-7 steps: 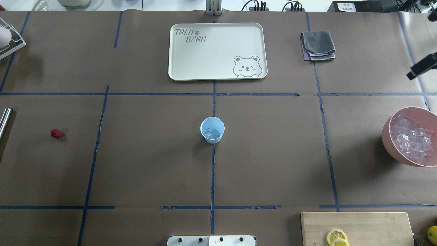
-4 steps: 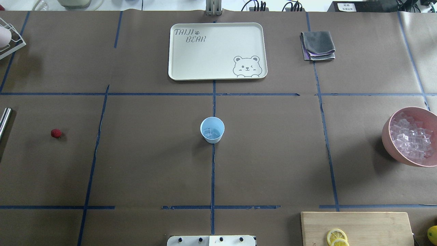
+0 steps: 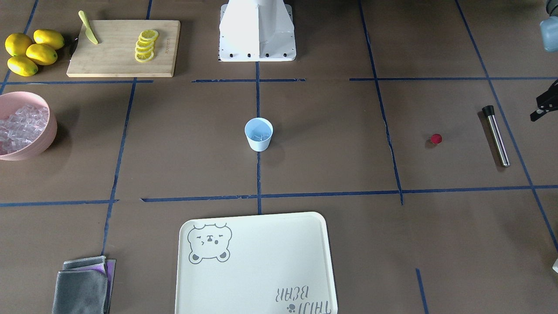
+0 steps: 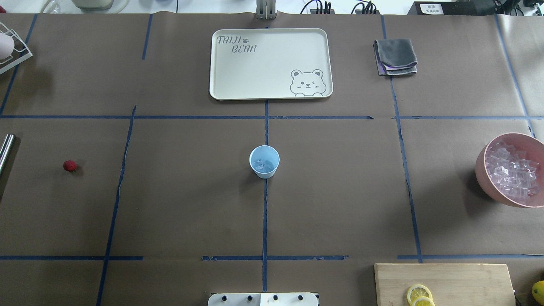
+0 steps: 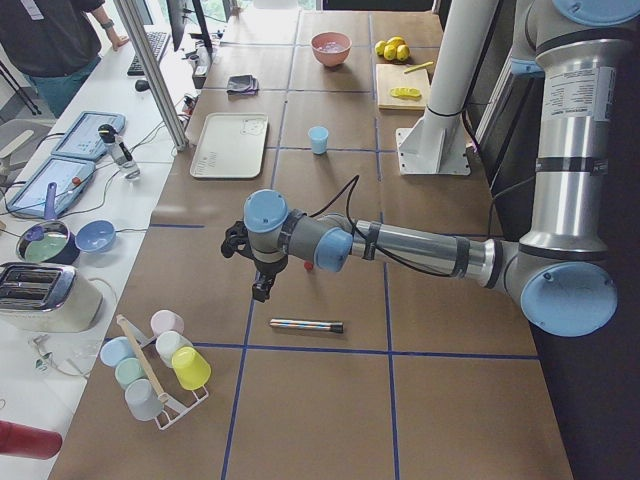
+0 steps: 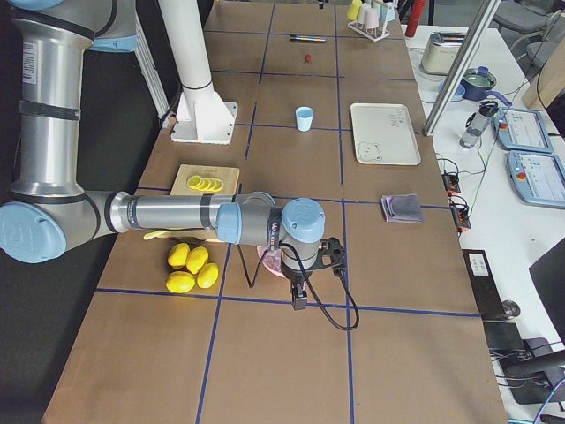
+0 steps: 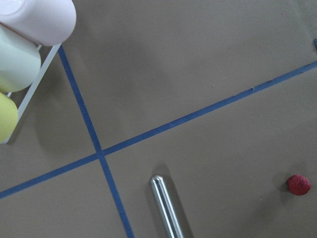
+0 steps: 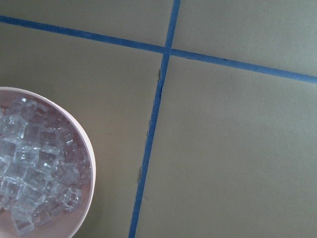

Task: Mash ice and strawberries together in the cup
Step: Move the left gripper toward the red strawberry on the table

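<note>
Exterior right view: my right hand [image 6: 300, 299] hangs just beside the round pink bowl [image 4: 482, 163] of spare ice. Its fingers are spread. One second ago this hand showed at the right edge of the overhead view; it has since cleared that frame.

My left hand [image 5: 262, 288] hangs above the counter [image 4: 340, 204] near the slim steel rod [image 3: 497, 137]; its fingers are spread too.

The small light-blue tapered plastic cup [image 4: 264, 161] stands upright at counter centre, holding a few clear ice cubes [image 4: 260, 165]. The small round red strawberry [image 4: 70, 165] lies well apart, on the left side.

Judgement: ice loading looks finished; the berry transfer, by the left hand, comes next.
</note>
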